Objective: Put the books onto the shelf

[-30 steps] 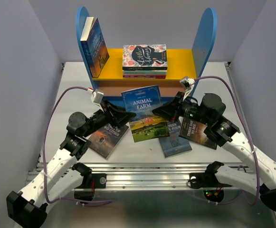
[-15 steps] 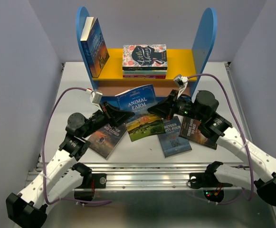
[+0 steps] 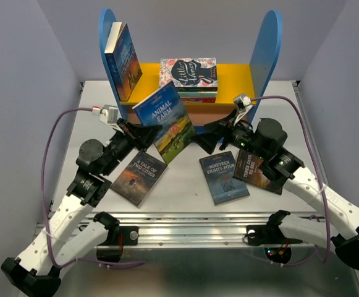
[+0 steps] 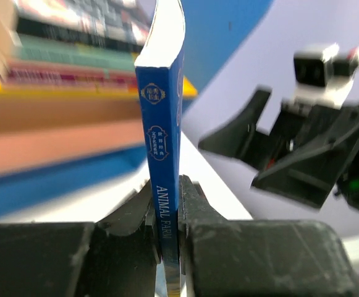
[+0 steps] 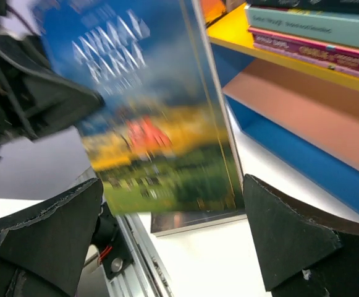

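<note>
Left gripper (image 3: 145, 131) is clamped on the lower spine of Animal Farm (image 3: 165, 120), the paperback rising tilted above its fingers, short of the shelf (image 3: 266, 55) beyond. The right gripper (image 3: 202, 139), just right of the book, gapes wide and holds nothing. Done well, this step would bring the book upright and set it bottom-first on the yellow board, beside the leaning paperback (image 3: 122, 62) and clear of the floral stack (image 3: 188, 74). A Tale of Two Cities (image 3: 139, 177), Nineteen Eighty-Four (image 3: 223, 177) and Three Days (image 3: 256, 170) lie below the pincers. The right arm covers part of Three Days, blur smears both wrist views, and the leaning paperback's title is unreadable.
</note>
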Available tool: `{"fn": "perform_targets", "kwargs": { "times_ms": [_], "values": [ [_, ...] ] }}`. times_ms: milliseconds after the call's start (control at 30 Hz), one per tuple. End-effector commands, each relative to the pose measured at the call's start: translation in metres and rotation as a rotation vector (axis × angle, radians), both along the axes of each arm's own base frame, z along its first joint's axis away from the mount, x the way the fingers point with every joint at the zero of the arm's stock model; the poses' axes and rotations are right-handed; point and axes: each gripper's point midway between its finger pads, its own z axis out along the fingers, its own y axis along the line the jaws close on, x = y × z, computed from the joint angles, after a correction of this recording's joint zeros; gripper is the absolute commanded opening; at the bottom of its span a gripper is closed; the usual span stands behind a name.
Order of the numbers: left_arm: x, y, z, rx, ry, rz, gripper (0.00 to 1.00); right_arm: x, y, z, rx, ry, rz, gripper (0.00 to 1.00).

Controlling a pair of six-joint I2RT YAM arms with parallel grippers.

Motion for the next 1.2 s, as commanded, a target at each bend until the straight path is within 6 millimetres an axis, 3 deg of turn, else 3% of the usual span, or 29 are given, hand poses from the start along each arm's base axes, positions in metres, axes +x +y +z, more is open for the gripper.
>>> {"fn": "perform_targets", "kwargs": {
  "times_ms": [0,33,67,133,167,267,333,367,400,500,533,567,600,667,767,867,1167],
  "values": [
    [-0.011,0.037,0.13,-0.136,-0.32,0.163,0.0,0.007,-0.024,0.037,0.047,-0.109,-0.137,1.0],
    [-0.007,0.04,0.136,-0.108,-0.344,0.192,0.0,0.012,-0.03,0.03,0.028,-0.112,-0.176,1.0],
    [-0.009,0.048,0.155,-0.113,-0.372,0.228,0.0,0.01,-0.036,0.031,0.029,-0.124,-0.198,1.0],
    [-0.004,0.055,0.167,-0.079,-0.414,0.284,0.0,0.013,-0.044,0.024,0.007,-0.13,-0.237,1.0],
    [-0.004,0.066,0.182,-0.068,-0.457,0.347,0.0,0.018,-0.05,0.013,-0.025,-0.12,-0.28,1.0],
    [0.018,0.082,0.203,-0.019,-0.481,0.497,0.0,0.026,-0.064,0.001,-0.042,-0.105,-0.368,1.0],
    [0.027,0.084,0.215,0.004,-0.504,0.539,0.0,0.03,-0.066,-0.004,-0.054,-0.093,-0.39,1.0],
    [0.026,0.088,0.234,0.008,-0.546,0.566,0.0,0.032,-0.068,-0.005,-0.063,-0.085,-0.405,1.0],
    [0.041,0.08,0.231,0.044,-0.544,0.569,0.0,0.033,-0.068,-0.006,-0.07,-0.081,-0.408,1.0],
    [0.053,0.08,0.257,0.088,-0.599,0.619,0.0,0.036,-0.068,-0.01,-0.094,-0.075,-0.418,1.0],
    [0.073,0.073,0.25,0.122,-0.57,0.635,0.0,0.036,-0.069,-0.01,-0.099,-0.079,-0.42,1.0],
    [0.077,0.083,0.262,0.124,-0.569,0.699,0.0,0.035,-0.07,-0.011,-0.101,-0.081,-0.42,1.0],
    [0.094,0.079,0.255,0.181,-0.561,0.726,0.0,0.036,-0.07,-0.012,-0.103,-0.083,-0.423,1.0],
    [0.103,0.087,0.26,0.194,-0.559,0.797,0.0,0.036,-0.073,-0.012,-0.106,-0.09,-0.434,1.0],
    [0.123,0.089,0.25,0.273,-0.551,0.863,0.0,0.036,-0.074,-0.012,-0.112,-0.095,-0.44,1.0],
    [0.138,0.079,0.238,0.336,-0.559,0.856,0.0,0.037,-0.075,-0.014,-0.118,-0.094,-0.443,1.0],
    [0.172,0.084,0.177,0.48,-0.478,0.946,0.0,0.036,-0.073,-0.019,-0.134,-0.092,-0.433,1.0]
  ]
}}
